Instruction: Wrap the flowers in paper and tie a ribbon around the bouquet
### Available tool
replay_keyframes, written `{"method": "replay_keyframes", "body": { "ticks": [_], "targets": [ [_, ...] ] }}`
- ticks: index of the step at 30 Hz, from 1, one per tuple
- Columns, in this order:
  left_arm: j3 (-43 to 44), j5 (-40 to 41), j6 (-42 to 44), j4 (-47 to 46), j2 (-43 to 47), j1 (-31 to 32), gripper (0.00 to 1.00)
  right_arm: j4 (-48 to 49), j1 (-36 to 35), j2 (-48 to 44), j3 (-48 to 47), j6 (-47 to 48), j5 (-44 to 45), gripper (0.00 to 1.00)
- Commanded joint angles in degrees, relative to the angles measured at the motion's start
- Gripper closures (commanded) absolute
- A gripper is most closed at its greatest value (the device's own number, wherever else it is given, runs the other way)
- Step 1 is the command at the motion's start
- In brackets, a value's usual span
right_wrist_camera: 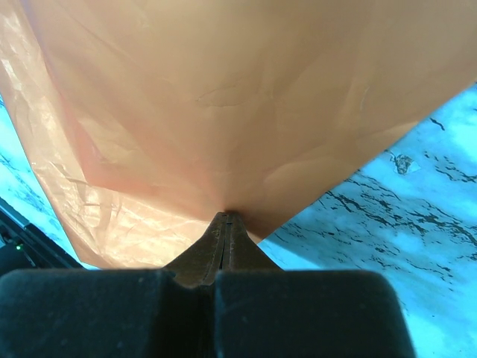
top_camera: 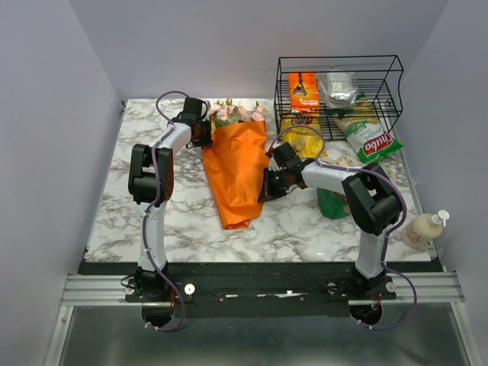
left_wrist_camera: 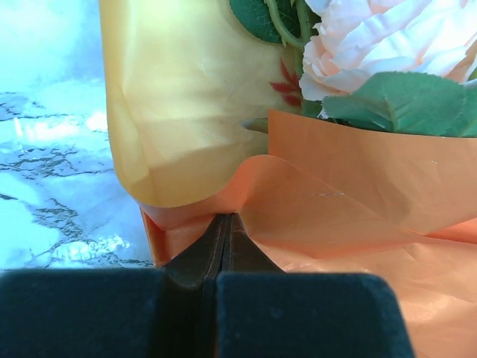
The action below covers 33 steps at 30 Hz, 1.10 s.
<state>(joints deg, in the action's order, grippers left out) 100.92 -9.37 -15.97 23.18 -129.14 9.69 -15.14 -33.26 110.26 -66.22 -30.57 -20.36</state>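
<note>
Around the flowers (top_camera: pixel 233 113), orange paper cone (top_camera: pixel 236 171)

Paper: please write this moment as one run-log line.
left gripper: shut on paper | right gripper: shut on paper | flowers: partly under paper | ribbon: not seen

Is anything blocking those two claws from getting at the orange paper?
Nothing visible does. Both are on it already: the left gripper is shut on the paper at its edge near the flowers, and the right gripper is shut on the opposite edge, further down.
</note>
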Motion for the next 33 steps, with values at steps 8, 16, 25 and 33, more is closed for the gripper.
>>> {"method": "replay_keyframes", "body": {
  "ticks": [8,16,25,33],
  "targets": [
    [-5.1,-7.5,8.7,1.2,11.4,1.5,0.8,-3.0,0.2,3.6,-2.5,1.9,3.2,1.0],
    [-13.8,-16.4,15.6,4.8,15.7,5.7,0.83,-3.0,0.2,3.7,-3.7,2.1,3.0,0.99],
    [-26.6,-17.0,16.6,8.1,22.4,13.3,0.92,-3.0,0.1,3.9,-3.9,1.2,3.1,0.99],
    [-34.9,-18.7,18.9,11.7,30.2,17.8,0.92,-3.1,0.3,4.4,-5.0,1.3,2.3,1.0]
  ]
}}
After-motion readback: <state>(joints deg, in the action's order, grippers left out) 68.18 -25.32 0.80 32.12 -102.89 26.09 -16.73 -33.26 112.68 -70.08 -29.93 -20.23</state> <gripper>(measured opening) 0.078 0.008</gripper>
